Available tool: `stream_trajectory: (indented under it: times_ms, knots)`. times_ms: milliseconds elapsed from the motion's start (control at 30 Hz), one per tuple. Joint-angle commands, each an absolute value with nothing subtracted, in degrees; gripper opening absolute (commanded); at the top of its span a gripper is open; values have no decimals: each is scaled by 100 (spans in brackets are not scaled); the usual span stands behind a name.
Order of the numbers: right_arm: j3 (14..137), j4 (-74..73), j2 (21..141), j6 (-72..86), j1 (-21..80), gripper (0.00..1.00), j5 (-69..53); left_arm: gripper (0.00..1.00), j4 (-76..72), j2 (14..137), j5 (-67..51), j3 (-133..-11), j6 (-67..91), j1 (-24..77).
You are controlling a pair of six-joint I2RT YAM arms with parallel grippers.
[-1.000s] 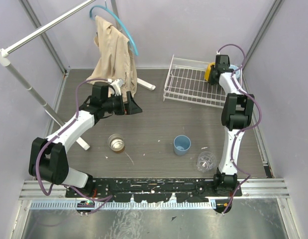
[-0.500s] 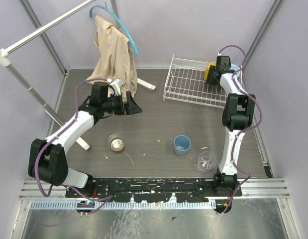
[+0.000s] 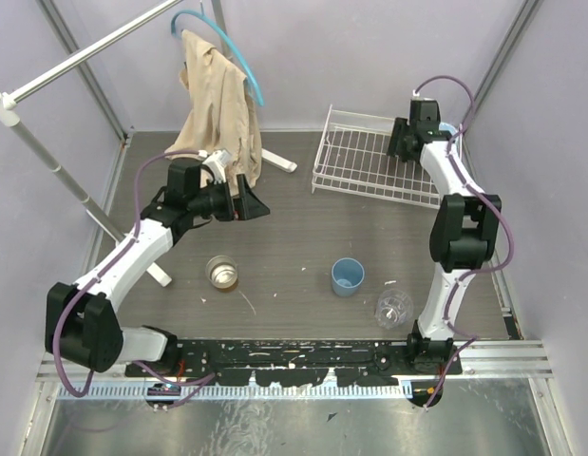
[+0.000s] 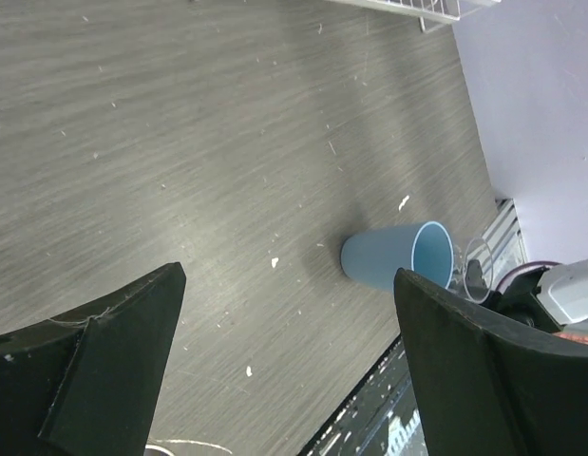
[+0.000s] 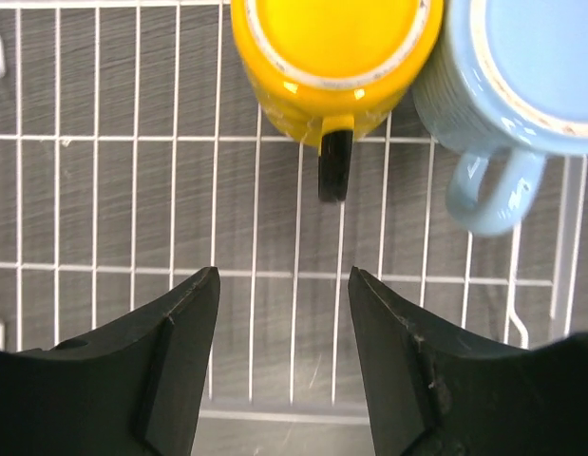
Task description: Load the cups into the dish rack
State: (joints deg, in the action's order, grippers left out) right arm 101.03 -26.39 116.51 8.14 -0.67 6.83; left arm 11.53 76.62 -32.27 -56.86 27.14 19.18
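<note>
Dish rack [image 3: 369, 157]: white wire rack that sat at the far right of the desk [image 3: 294, 247].
Yellow-orange mug [image 5: 336, 47]: it stood in the rack, near the rack's edge. Its dark handle pointed at the right fingers.
Light blue mug [image 5: 531, 66]: it stood in the rack too, touching or almost touching the yellow-orange mug. Its handle pointed the same way.
Blue tumbler [image 3: 348, 276]: it was on the desk, mouth up, well apart from the rack.
Metal cup [image 3: 221, 272]: it was on the desk, to the left of the blue tumbler and apart from it.
Glass cup [image 3: 393, 306]: it was on the desk, near the blue tumbler, close to the base of the right arm.
Right fingers [image 5: 194, 313]: they were spread apart over the rack wires and held nothing. The yellow-orange mug's handle was just beyond them, not touched.
Left fingers [image 4: 123, 351]: they were spread wide over the desk and held nothing.
</note>
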Motion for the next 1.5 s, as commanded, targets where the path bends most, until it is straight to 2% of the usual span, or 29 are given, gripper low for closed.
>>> stream_trajectory:
  times_ms: [0, 367, 667, 1033, 1267, 1467]
  knots:
    - [9701, -2706, 10602, 955, -45, 63, 784, 98, 1781, 7465, -2993, -5759, 2659, 2262]
    - [8520, -3146, 8750, 1587, -1, 63, 211, 98, 3443, 7391, -1300, -6337, 2779, 3898]
    - [7929, -3471, 7911, 2128, 132, 63, -54, 100, 3535, 7943, 407, -6872, 3668, 5113]
    - [7808, -3645, 7428, 2314, 130, 63, -116, 91, 3445, 9577, 381, -8072, 3953, 5488]
    - [7703, -3656, 7379, 2180, 123, 63, -97, 88, 3576, 10072, 418, -8539, 3923, 5702]
    - [7673, -3661, 7404, 2078, 76, 63, -128, 78, 3687, 10371, 401, -8798, 3896, 5858]
